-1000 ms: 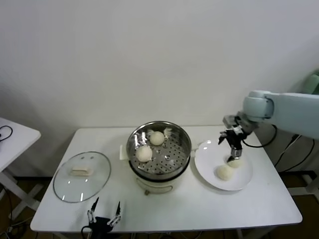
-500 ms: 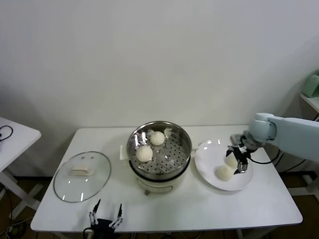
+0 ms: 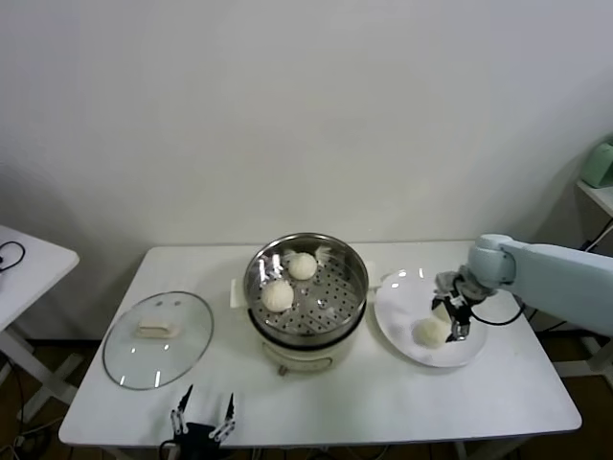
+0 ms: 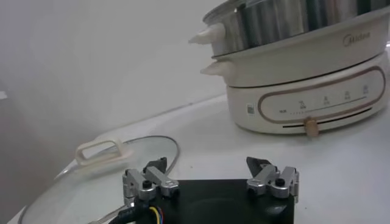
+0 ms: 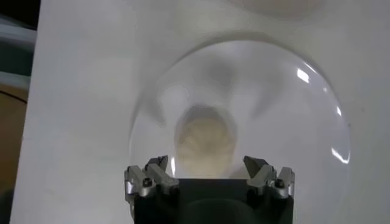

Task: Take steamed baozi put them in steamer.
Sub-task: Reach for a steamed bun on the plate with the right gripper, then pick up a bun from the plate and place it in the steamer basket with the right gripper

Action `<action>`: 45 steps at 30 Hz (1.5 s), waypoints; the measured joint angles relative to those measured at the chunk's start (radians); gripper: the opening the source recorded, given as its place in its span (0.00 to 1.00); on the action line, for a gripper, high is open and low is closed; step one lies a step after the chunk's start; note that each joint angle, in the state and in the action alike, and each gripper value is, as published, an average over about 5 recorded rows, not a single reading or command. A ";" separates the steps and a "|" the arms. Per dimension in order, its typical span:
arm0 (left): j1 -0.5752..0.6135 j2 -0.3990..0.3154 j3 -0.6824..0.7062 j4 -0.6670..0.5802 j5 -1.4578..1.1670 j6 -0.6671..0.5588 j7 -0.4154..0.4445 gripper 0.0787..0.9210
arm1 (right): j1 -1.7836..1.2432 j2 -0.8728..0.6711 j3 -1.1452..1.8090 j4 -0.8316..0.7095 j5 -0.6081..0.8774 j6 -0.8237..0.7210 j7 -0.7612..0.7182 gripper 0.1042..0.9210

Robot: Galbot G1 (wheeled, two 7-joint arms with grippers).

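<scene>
The steamer [image 3: 306, 287] stands mid-table with two baozi on its perforated tray, one in front [image 3: 278, 295] and one behind [image 3: 303, 265]. On the white plate [image 3: 402, 292] to its right lie two more baozi, one in front [image 3: 430, 333] and one behind [image 3: 441, 309]. My right gripper [image 3: 452, 314] is down at the plate, open, its jaws over the front baozi, not closed on it. My left gripper [image 3: 201, 417] is open and empty at the table's front edge, facing the steamer's white base [image 4: 298, 79].
The round glass lid [image 3: 158, 337] with its white knob lies flat left of the steamer; it also shows in the left wrist view [image 4: 103, 164]. The white table [image 3: 383, 402] ends close behind the plate. A second white table [image 3: 24, 264] stands at far left.
My right gripper has come down and slightly left over the plate, settling toward the front baozi. The left arm, steamer and lid have not moved.
</scene>
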 measured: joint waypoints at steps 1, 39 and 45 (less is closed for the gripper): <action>0.000 0.000 0.000 0.000 0.000 0.000 0.000 0.88 | -0.008 0.004 0.005 -0.006 -0.003 0.000 0.001 0.88; -0.005 0.004 -0.003 0.008 0.000 0.002 0.001 0.88 | -0.002 0.038 0.015 -0.037 0.003 0.032 -0.054 0.64; -0.004 0.004 -0.004 0.007 0.002 0.005 0.001 0.88 | 0.137 0.043 -0.052 0.008 0.025 0.096 -0.099 0.64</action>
